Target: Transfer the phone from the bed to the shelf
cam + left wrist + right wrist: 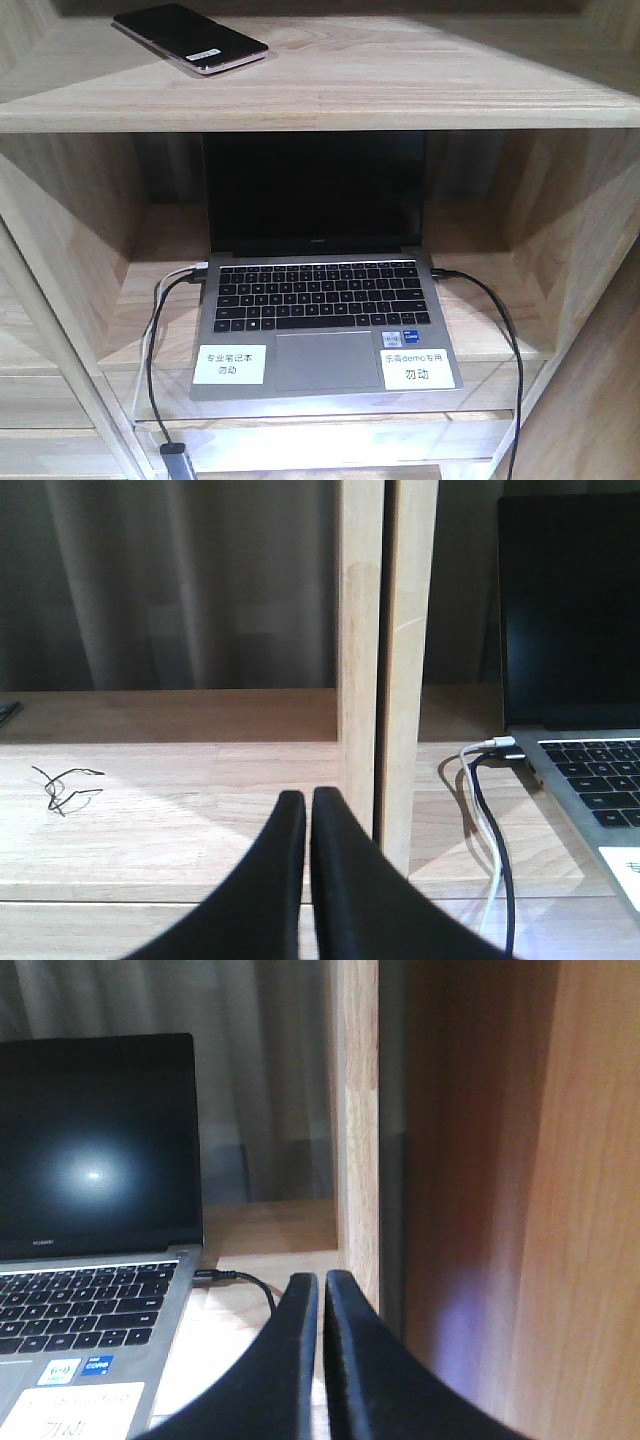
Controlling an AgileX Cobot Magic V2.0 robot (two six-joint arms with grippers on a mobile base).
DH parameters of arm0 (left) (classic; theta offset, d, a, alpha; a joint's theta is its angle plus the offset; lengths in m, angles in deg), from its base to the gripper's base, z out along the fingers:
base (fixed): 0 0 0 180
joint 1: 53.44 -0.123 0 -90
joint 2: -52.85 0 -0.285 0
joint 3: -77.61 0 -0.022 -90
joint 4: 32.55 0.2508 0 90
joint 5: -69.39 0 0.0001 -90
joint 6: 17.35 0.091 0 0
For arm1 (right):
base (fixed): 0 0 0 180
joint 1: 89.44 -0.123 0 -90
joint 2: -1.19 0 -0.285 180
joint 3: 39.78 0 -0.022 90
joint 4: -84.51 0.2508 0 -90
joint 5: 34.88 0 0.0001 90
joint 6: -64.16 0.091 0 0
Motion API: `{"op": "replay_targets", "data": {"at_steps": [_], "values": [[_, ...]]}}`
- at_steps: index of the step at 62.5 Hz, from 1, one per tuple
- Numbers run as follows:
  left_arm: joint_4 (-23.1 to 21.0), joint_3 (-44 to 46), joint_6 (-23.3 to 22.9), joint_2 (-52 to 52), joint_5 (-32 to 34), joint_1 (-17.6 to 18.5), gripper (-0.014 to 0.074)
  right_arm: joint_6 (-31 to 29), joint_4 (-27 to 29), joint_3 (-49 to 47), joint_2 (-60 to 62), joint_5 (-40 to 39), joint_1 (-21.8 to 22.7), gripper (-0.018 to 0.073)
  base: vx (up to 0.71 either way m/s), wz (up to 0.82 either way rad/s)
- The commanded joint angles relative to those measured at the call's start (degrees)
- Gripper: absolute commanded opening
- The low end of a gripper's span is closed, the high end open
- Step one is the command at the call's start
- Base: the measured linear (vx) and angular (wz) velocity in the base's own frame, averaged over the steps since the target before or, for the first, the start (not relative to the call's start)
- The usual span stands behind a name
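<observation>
L gripper (308, 805) seen w/ fingers pressed together, nothing held; R gripper (322, 1285) likewise closed up, empty. Just beyond, the laptop (320, 290) is set open in a lower compartment, screen dark, cables (160, 330) plugged at both sides. Farther up, the phone (190, 38) is laid flat on the upper board of the shelf (400, 90), toward its left, angled.
</observation>
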Motion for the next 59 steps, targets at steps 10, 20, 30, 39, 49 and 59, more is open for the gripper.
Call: {"op": "replay_targets", "data": {"at_steps": [10,20,30,39,49,59], "values": [[-0.5,-0.4,0.0,0.4,4.3,0.1,0.0001,-0.1,-0.7,0.6,0.7,-4.5,0.4,-0.0005,0.0,0.0],[-0.5,-0.4,0.0,0.4,4.3,0.1,0.0001,-0.1,-0.7,0.6,0.7,-4.5,0.4,-0.0005,0.0,0.0],[-0.5,-0.4,0.0,0.4,4.3,0.1,0.0001,-0.1,-0.7,0.6,0.7,-4.5,0.4,-0.0005,0.0,0.0],[-0.5,-0.4,0.0,0.4,4.3,0.1,0.0001,-0.1,-0.7,0.6,0.7,-4.5,0.4,-0.0005,0.0,0.0],[-0.5,-0.4,0.0,0.4,4.3,0.1,0.0001,-0.1,-0.7,0.6,0.7,-4.5,0.4,-0.0005,0.0,0.0],[-0.5,-0.4,0.0,0.4,4.3,0.1,0.0001,-0.1,-0.7,0.6,0.7,-4.5,0.4,-0.0005,0.0,0.0]]}}
